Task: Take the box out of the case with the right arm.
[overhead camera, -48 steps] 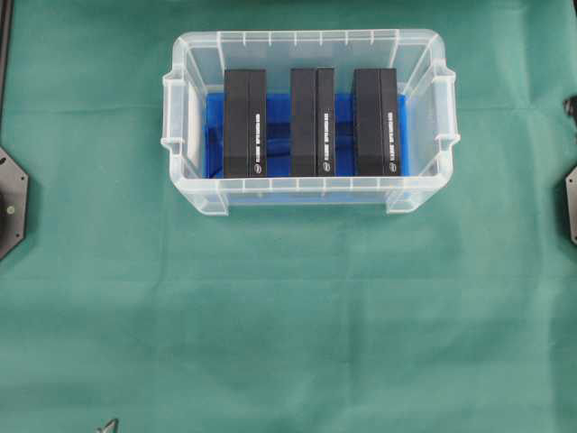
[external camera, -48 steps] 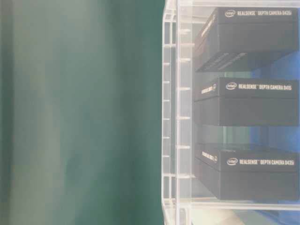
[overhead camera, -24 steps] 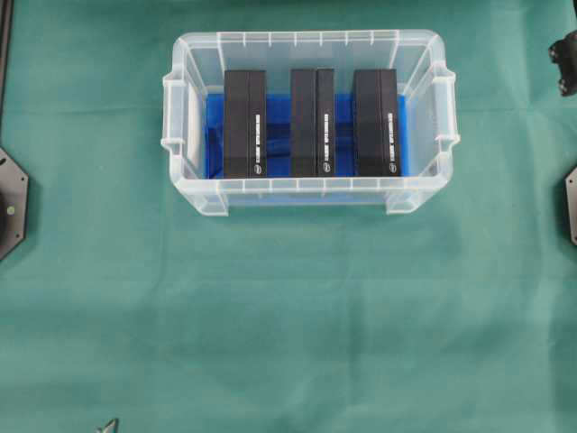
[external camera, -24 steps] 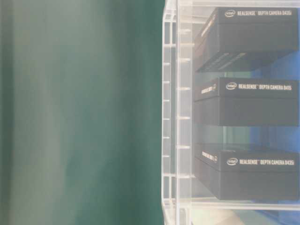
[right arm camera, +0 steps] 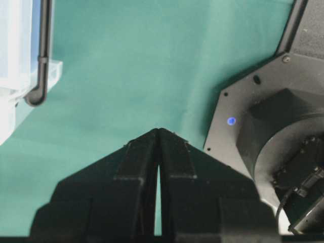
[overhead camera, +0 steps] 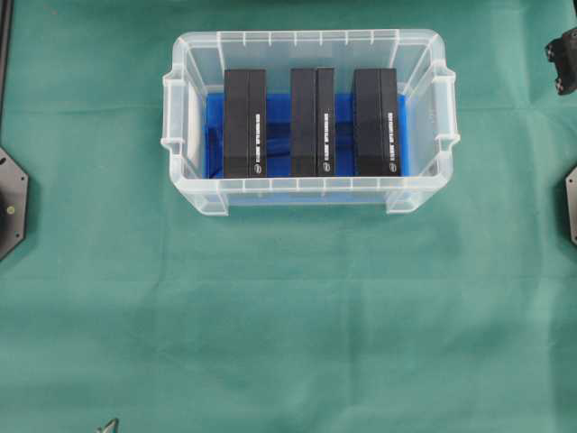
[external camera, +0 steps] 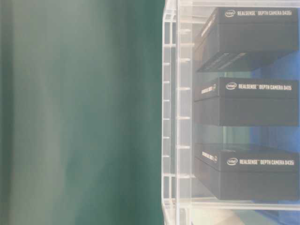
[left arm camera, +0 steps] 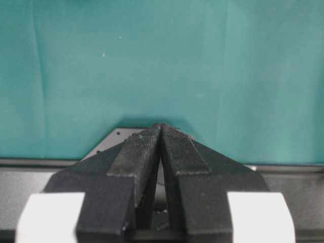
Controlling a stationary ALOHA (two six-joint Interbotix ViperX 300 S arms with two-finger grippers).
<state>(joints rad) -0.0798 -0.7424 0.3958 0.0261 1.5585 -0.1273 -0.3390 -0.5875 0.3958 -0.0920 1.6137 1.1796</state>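
Note:
The clear case (overhead camera: 306, 38) stands at the back middle of the green cloth, its floor lined in blue. Three black boxes (overhead camera: 244, 124), (overhead camera: 312, 122), (overhead camera: 376, 122) stand side by side inside it. The table-level view shows the case wall (external camera: 171, 117) and the same boxes (external camera: 246, 103). A part of the black right arm (overhead camera: 563, 59) shows at the top right edge, apart from the case. My right gripper (right arm camera: 159, 130) is shut and empty over bare cloth, with a case corner (right arm camera: 15, 61) far to its left. My left gripper (left arm camera: 161, 125) is shut on nothing.
Black arm bases sit at the left edge (overhead camera: 11, 203) and the right edge (overhead camera: 571, 203). The right base (right arm camera: 263, 126), with a small blue light, lies close beside my right gripper. Green cloth stretches in front of the case.
A part of the right arm has come up into sight at the overhead view's top right edge. The case and boxes have not moved.

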